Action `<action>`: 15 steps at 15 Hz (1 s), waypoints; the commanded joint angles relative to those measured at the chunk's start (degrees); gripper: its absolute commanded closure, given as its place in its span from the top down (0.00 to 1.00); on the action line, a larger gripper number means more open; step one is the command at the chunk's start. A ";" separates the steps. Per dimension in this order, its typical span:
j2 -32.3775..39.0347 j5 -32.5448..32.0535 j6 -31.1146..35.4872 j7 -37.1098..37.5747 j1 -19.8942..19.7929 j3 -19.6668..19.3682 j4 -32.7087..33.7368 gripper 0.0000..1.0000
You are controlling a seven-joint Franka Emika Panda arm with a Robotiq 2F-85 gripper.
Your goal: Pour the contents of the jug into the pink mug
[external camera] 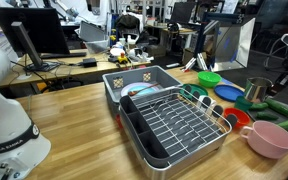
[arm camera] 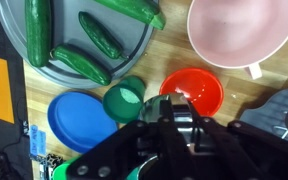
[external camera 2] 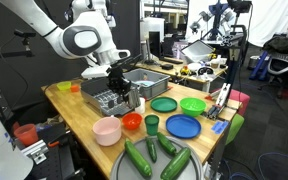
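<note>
My gripper is shut on a shiny metal jug and holds it upright above the table. It also shows in an exterior view, beside the dish rack. The jug hangs over the gap between a small red bowl and a green cup. The pink mug, wide and pale, stands beyond the red bowl and apart from the jug. It shows in both exterior views. The jug's contents are hidden.
A grey plate with several cucumbers lies near the mug, and a blue plate next to the green cup. The dish rack and a grey bin stand close by. A green plate and a green bowl lie further back.
</note>
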 commanded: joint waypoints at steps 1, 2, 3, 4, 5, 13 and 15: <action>-4.72 5.30 2.13 -4.78 3.07 -2.26 -4.22 0.04; -5.33 7.61 2.41 -5.64 4.12 -2.84 -4.71 0.04; -3.30 4.51 0.48 -2.57 2.60 -1.22 -2.89 0.16; -4.00 5.85 0.66 -3.37 3.27 -1.60 -3.41 0.16; -4.44 6.35 0.72 -3.61 3.59 -1.87 -3.69 0.16; -5.28 4.50 -1.02 -3.55 2.78 -1.68 -4.63 0.04; -5.96 1.49 -3.36 -2.53 1.60 -1.25 -4.22 0.04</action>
